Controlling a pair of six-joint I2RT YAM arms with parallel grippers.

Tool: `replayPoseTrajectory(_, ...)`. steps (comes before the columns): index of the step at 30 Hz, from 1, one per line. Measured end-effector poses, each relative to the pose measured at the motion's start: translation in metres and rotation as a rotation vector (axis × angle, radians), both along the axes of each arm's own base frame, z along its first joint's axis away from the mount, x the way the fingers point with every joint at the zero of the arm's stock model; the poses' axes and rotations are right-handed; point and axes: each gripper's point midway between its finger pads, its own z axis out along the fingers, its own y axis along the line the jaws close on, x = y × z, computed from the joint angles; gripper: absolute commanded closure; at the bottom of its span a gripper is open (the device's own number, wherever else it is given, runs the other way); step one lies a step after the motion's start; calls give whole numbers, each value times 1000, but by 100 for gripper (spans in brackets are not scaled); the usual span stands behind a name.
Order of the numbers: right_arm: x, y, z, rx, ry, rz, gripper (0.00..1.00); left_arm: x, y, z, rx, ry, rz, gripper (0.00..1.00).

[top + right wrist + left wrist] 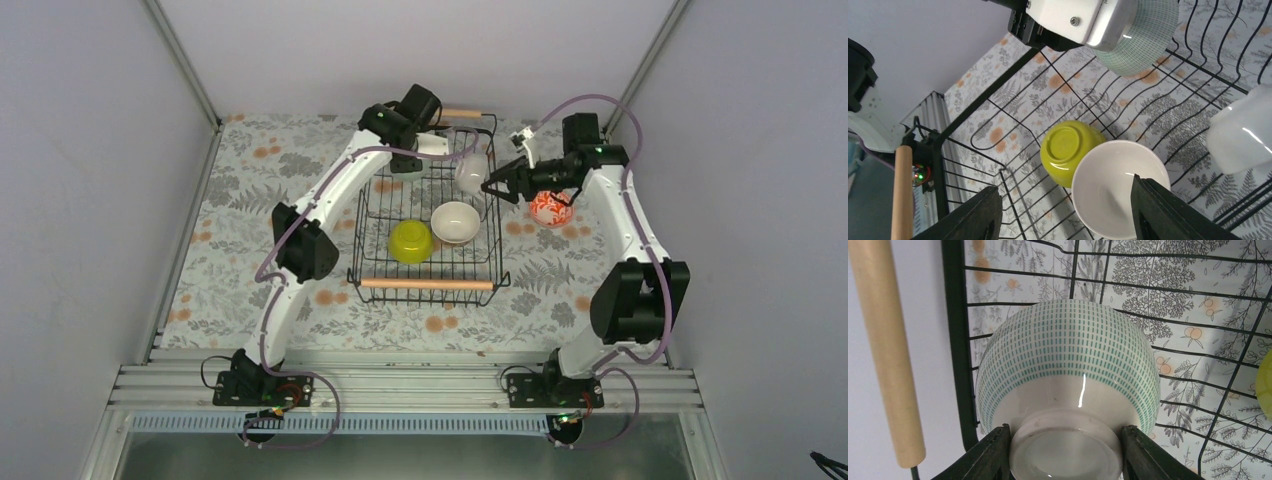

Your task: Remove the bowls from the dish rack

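Observation:
The dish rack is a black wire basket with two wooden bar handles, in the middle of the table. My left gripper is at its back end, shut on the foot ring of a white bowl with green dashes, held mouth-down; that bowl also shows in the right wrist view. My right gripper is open and empty above the rack's right side. Below it lie an upside-down yellow-green bowl and an upright white bowl. A white cup-like vessel lies on its side in the rack.
A red-and-white patterned bowl stands on the floral tablecloth just right of the rack, under my right arm. The rack's back wooden handle is close behind the held bowl. Grey walls enclose the table on three sides.

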Motion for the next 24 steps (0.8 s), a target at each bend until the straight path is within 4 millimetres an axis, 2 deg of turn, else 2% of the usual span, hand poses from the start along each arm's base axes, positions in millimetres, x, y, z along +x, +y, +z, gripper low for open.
replayPoseTrajectory(5, 13, -1, 3, 69, 35, 16, 38, 0, -4, 10, -44, -14, 3, 61)
replayPoseTrajectory(10, 27, 2, -20, 134, 132, 42, 38, 1, -10, 16, -92, -22, 13, 61)
replayPoseTrajectory(14, 31, 5, -33, 173, 193, 60, 37, 0, -14, 21, -127, -22, 15, 61)
replayPoseTrajectory(24, 51, 9, -15, 226, 156, 74, 36, -9, -22, 53, -259, -36, 28, 61)
